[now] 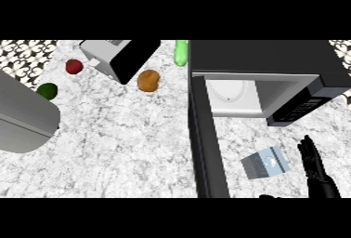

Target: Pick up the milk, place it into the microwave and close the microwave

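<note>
step: i read this as the very start, the approach to the pick. nothing is lifted yet.
milk: the milk [264,163] is a pale blue carton lying on the counter [123,135], in front of the microwave and just to the right of its open door. it looks tipped on its side rather than upright, though i can't be sure of that from this steep angle.
right hand: my right hand [316,169] shows at the lower right, fingers straight and held together, pointing up the view. it sits near the carton's right edge but apart from it, holding nothing.
left hand: i can't find it in the head view.
microwave: the microwave [274,58] stands at the upper right with its door [208,144] swung fully out toward me. the cavity is open, a white turntable plate [230,93] inside.
next move: i'd bring the right hand left onto the carton and curl the fingers round it, then carry it up into the cavity. the route looks short.
watch: the open door runs close along the carton's left side, so i judge there's little room on that side.
other items: a potato [148,80], a tomato [74,66] and a toaster [116,58] sit well away to the left.
</note>
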Robot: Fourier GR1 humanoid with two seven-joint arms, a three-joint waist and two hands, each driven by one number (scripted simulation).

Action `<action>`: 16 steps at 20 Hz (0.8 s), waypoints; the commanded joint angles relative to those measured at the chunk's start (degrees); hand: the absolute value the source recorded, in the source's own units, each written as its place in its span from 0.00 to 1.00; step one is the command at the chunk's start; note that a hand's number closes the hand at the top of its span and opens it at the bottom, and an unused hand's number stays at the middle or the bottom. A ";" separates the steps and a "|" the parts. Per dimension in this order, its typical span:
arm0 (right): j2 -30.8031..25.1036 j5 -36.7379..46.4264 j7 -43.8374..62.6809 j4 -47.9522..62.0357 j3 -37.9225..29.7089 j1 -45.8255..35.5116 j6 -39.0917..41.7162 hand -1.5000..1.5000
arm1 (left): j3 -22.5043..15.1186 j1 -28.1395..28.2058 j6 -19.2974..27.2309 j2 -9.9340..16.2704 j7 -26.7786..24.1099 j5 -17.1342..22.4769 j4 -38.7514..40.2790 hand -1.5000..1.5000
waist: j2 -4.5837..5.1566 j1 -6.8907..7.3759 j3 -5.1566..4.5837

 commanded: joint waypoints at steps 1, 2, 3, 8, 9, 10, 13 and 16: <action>-0.27 3.46 -9.44 10.47 -0.09 -0.42 -0.97 0.00 | 0.66 2.99 -1.78 -0.36 -1.10 6.32 -6.82 0.00 | 0.02 0.01 0.03; -0.33 3.17 -8.60 12.46 -1.17 -4.15 -2.07 0.00 | -1.35 4.60 -2.48 -0.97 -1.36 6.07 -8.18 0.00 | 0.02 0.39 0.04; -2.48 2.33 -9.91 13.15 -2.86 -1.99 -0.62 0.00 | 1.24 6.15 -4.08 -0.08 -3.40 8.04 -6.57 0.00 | -0.08 0.22 0.00; -1.87 4.30 -14.54 22.86 -2.58 -8.86 -2.36 0.00 | 4.49 7.53 -5.48 0.46 -4.59 10.38 -7.79 0.00 | 0.05 0.46 0.03; -1.82 3.75 -17.67 26.45 -3.29 -9.17 -1.95 0.00 | 3.45 6.83 -4.97 -0.30 -3.91 9.11 -6.72 0.00 | 0.14 0.03 0.05; -0.57 3.71 -16.34 24.47 -2.36 -8.39 -2.24 0.00 | 5.37 7.03 -5.75 0.25 -4.65 10.39 -5.90 0.00 | 0.07 -0.27 -0.02; -0.94 3.26 -20.71 32.41 -4.39 -12.89 -2.87 0.00 | 0.85 10.24 -6.16 -1.32 -3.54 8.26 -9.86 0.00 | 0.17 0.25 0.10; -2.58 2.14 -22.52 38.49 -5.44 -16.99 -0.05 0.00 | 4.18 9.52 -8.71 -0.88 -8.26 9.09 -3.68 0.00 | 0.11 0.28 0.03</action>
